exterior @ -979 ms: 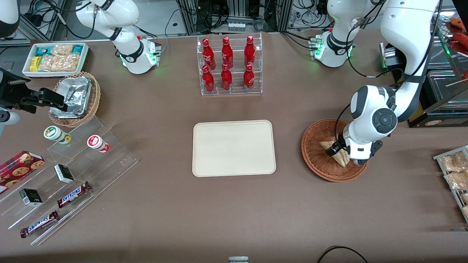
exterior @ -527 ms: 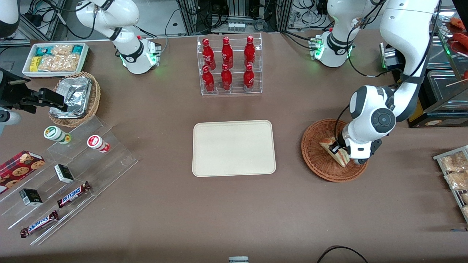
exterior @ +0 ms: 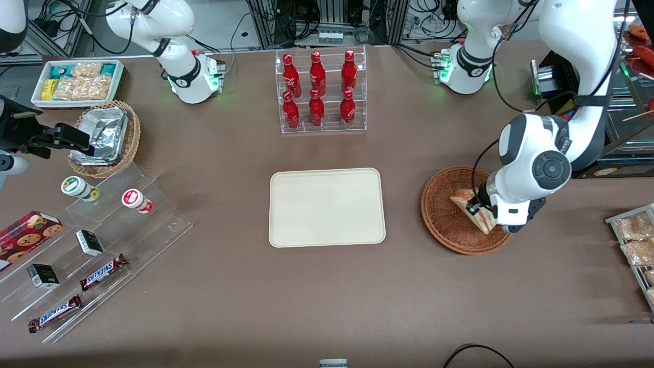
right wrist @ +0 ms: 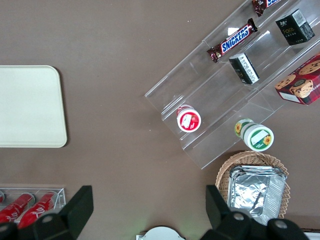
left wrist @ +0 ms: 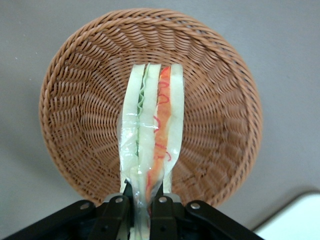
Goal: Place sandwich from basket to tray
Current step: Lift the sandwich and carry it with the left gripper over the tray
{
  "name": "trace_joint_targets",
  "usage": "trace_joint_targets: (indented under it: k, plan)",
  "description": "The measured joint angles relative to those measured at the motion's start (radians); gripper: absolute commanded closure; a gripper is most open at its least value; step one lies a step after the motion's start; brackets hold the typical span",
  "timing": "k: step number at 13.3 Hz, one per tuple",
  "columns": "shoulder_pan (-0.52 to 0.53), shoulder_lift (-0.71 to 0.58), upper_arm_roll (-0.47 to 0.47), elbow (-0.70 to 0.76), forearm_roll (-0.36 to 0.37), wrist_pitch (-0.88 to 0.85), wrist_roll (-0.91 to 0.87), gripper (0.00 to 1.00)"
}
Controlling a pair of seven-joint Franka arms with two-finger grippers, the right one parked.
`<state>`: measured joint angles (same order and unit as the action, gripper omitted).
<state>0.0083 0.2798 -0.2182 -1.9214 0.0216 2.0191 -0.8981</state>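
Note:
My left gripper [exterior: 479,208] is shut on the sandwich [exterior: 472,208], a pale wedge with red and green filling, and holds it raised above the reddish-brown wicker basket [exterior: 445,220]. In the left wrist view the black fingers [left wrist: 161,207] pinch the sandwich's [left wrist: 152,135] wrapped end, with the basket [left wrist: 75,110] below it. The cream-beige tray [exterior: 326,207] lies flat on the table toward the parked arm's end from the basket; a corner of it shows in the left wrist view [left wrist: 295,220] and it shows in the right wrist view [right wrist: 27,106].
A clear rack of red bottles [exterior: 320,91] stands farther from the front camera than the tray. A tan basket of foil containers [exterior: 106,135], a white snack bin [exterior: 77,82] and clear stepped shelves with snacks [exterior: 92,245] lie toward the parked arm's end. Packets [exterior: 633,237] lie at the working arm's end.
The gripper has lifted the sandwich up out of the basket and shifted a little toward the working arm's end. The basket and tray have not moved.

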Motion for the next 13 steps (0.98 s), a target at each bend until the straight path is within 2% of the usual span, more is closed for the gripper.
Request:
trace_joint_targets:
  k: [6,9,13]
  plan:
    - [-0.132,0.022,-0.011,0.100,-0.038,-0.059,0.047,1.00]
    - [-0.234,0.088,-0.014,0.194,-0.084,-0.079,0.047,1.00]
    - [-0.364,0.212,-0.016,0.318,-0.102,-0.087,0.045,1.00]
